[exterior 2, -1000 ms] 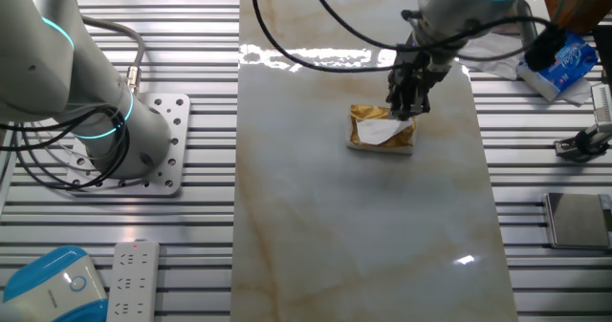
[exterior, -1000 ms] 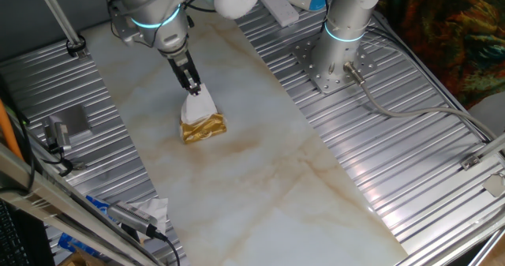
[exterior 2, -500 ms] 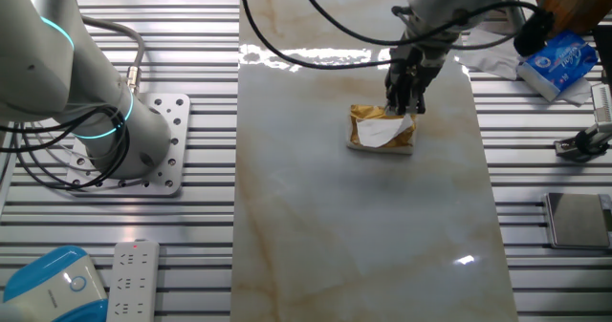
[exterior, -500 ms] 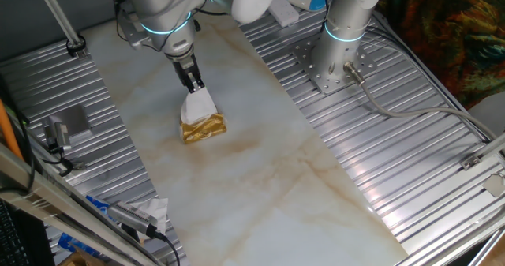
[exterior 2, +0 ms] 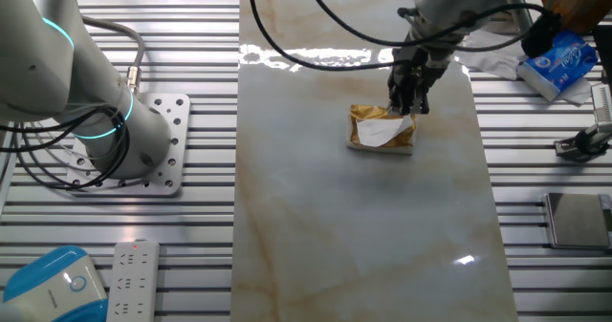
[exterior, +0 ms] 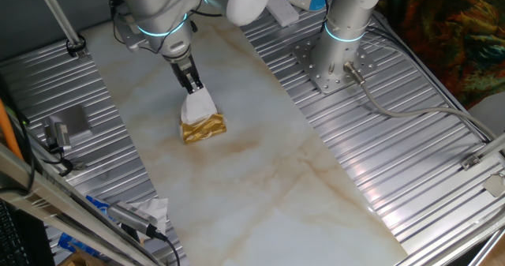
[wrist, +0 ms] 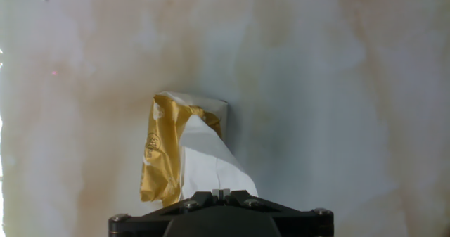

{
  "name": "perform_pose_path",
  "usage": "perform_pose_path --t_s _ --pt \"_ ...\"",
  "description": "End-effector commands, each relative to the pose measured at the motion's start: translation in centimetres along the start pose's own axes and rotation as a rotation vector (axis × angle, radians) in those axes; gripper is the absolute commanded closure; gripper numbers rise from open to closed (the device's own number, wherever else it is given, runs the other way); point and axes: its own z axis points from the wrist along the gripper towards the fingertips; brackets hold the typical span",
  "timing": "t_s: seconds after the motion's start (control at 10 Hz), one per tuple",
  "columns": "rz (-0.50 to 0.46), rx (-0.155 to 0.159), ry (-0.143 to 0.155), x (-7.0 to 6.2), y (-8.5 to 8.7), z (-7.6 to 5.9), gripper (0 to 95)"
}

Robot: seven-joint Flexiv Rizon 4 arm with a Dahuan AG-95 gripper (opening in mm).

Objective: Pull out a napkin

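Hand (exterior: 195,88) pinching the napkin (exterior: 199,106)
Beneath my closed fingers, its white sheet stretches down into the gold tissue pack (exterior: 204,129) on the tabletop (exterior: 260,171).

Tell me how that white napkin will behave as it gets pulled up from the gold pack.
The napkin looks thin and creased, so it is probably floppy and tearable. The gold pack looks small, so it may lift along.

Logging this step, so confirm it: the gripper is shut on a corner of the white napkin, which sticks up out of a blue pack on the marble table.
Wrong on one count: the pack is gold, not blue, as the hand view shows. The gripper is shut on the napkin as stated.
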Motion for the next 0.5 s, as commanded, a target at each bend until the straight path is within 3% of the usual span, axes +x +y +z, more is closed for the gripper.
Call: perform_pose_path --t_s 0.1,0.3,0.5 --pt "-0.019 0.012 -0.001 -0.3 -0.1 0.4 95.0" --pt "-0.039 0.002 -0.001 -0.8 -0.4 2.2 95.0" --pt "-0.065 -0.007 0.003 -0.8 -0.6 2.6 95.0"
